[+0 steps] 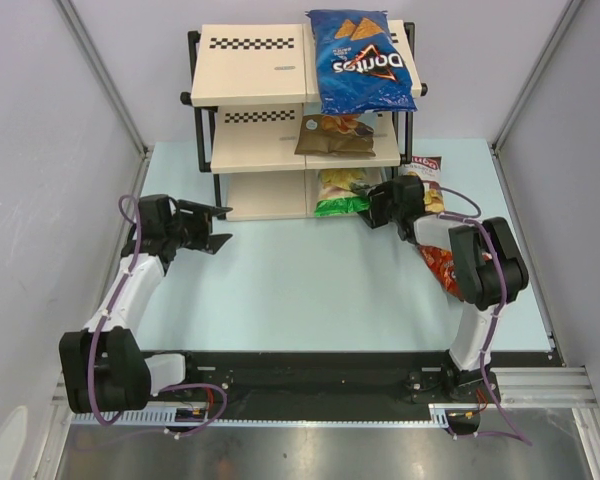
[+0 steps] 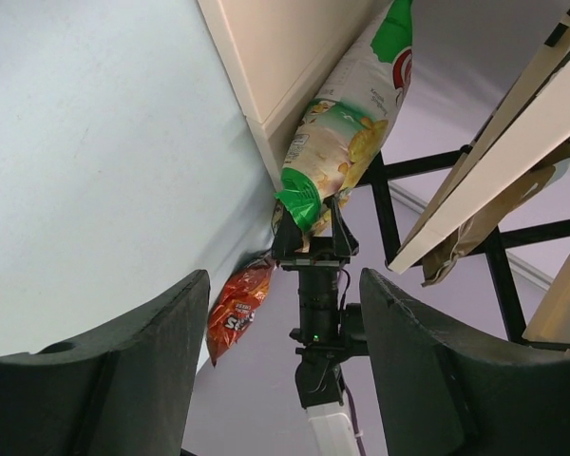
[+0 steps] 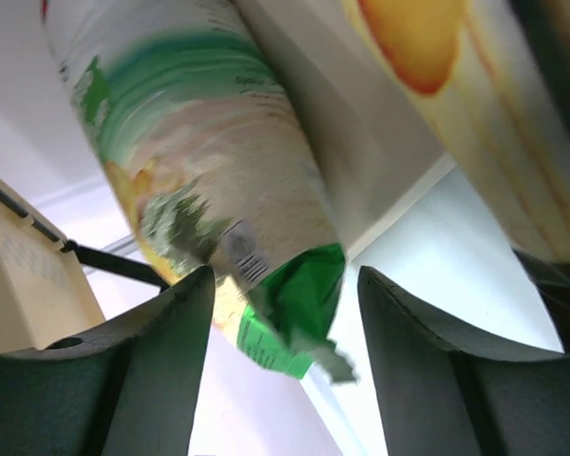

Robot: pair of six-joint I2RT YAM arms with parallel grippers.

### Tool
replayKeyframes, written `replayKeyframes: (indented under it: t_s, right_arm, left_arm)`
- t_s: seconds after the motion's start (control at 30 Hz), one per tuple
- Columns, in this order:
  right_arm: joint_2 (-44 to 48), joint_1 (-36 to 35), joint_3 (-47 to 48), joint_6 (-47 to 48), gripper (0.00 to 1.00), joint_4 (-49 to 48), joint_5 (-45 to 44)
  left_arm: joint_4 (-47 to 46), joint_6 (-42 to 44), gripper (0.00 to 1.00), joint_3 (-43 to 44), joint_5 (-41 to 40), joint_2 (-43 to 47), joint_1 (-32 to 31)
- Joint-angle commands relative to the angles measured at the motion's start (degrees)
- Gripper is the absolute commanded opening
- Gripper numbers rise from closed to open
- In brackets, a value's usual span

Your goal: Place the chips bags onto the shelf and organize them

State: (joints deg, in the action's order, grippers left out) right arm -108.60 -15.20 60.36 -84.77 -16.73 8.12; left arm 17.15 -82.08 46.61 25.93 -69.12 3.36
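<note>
Five bags. Left claw (image 1: 223,226) open, empty. On the right of the tabletop (image 1: 310,280) lie two: red Doritos bag (image 1: 442,268) and, farther, small brown-red bag (image 1: 427,180). Right claw (image 1: 371,208) stands open around the end of the green-white bag (image 1: 342,192) on the bottom tier of the shelf (image 1: 245,65). Brown bag (image 1: 335,135) on the middle tier, blue Doritos bag (image 1: 360,60) on top.

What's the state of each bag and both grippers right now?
blue Doritos bag: flat on top tier of the shelf
brown bag: lying on middle tier
green-white bag: on bottom tier, near end between right gripper fingers
small bag: off shelf, by its right side
red Doritos bag: on the table, not shelved
left gripper: open, empty
right gripper: open, not clamping
</note>
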Motion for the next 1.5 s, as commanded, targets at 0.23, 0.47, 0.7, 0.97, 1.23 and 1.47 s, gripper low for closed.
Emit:
replayKeyframes:
  t_s: [0.23, 0.47, 0.7, 0.97, 1.23, 1.47]
  right_arm:
    - [16.5, 5.2, 0.8, 14.6, 0.68, 16.3, 6.6]
    - [25.7, 10.6, 0.7, 25.2, 0.71, 32.6, 4.1]
    - [23.7, 25.6, 0.7, 37.5, 0.71, 32.7, 6.4]
    - [19.5, 34.0, 0.8, 43.2, 0.76, 23.2, 3.7]
    - [9.3, 31.0, 0.8, 43.1, 0.77, 18.4, 11.7]
    - [3.2, 30.9, 0.8, 40.6, 0.77, 10.6, 17.7]
  left_arm:
    - [-3.7, -0.4, 0.69, -0.6, 1.6, 0.7, 0.4]
    - [-4.1, -0.6, 0.69, -0.9, 1.8, 0.8, 0.5]
    - [-4.8, -0.9, 0.69, -1.7, 1.8, 2.2, 0.4]
    - [-4.8, -1.1, 0.69, -3.5, 1.7, 4.3, 0.4]
    - [-4.2, -0.9, 0.69, -4.3, 1.4, 5.7, 0.5]
    - [-3.8, -0.2, 0.69, -4.2, 0.9, 6.5, 0.5]
